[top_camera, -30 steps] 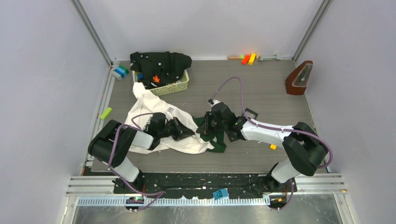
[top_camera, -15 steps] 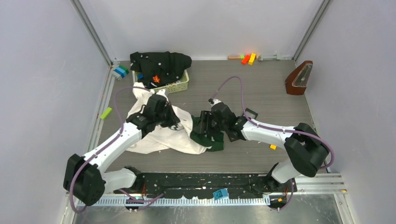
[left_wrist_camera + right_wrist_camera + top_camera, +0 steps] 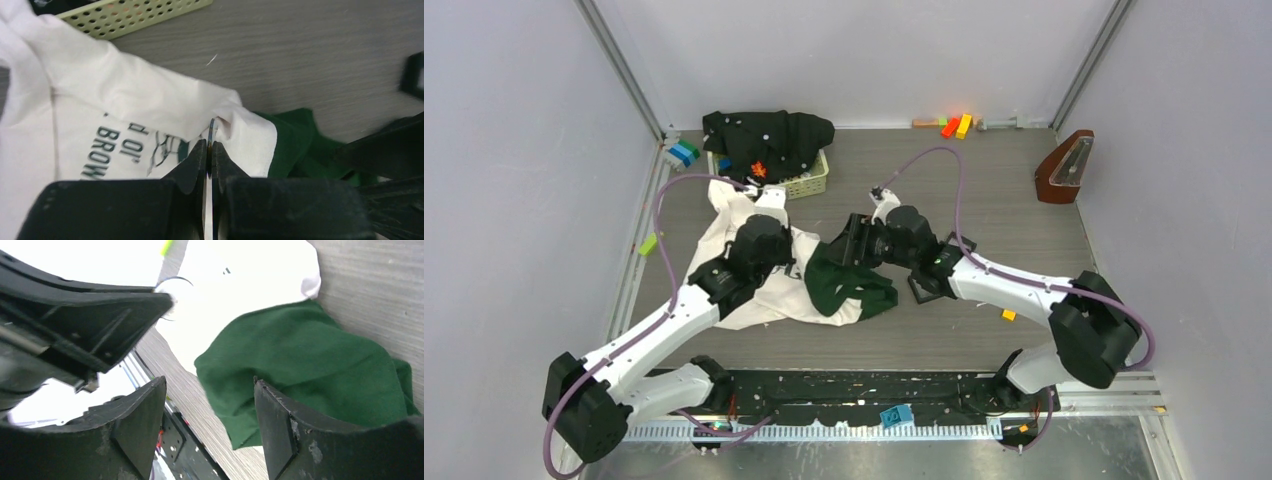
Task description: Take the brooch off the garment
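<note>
Garment [image 3: 716, 228] crumpled | left jaws pinched shut | right jaws wide, empty (over green part [image 3: 839, 280]) | basket [image 3: 809, 187] behind

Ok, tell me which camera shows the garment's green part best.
The right wrist view: the garment's green part fills much of the frame beyond the open right claw, folds plain. The top view shows it small; the left wrist view catches only a strip beside the cream cloth.

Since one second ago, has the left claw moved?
Yes. In the top view the left claw went up and left, away from the arm bases and closer to the basket.
</note>
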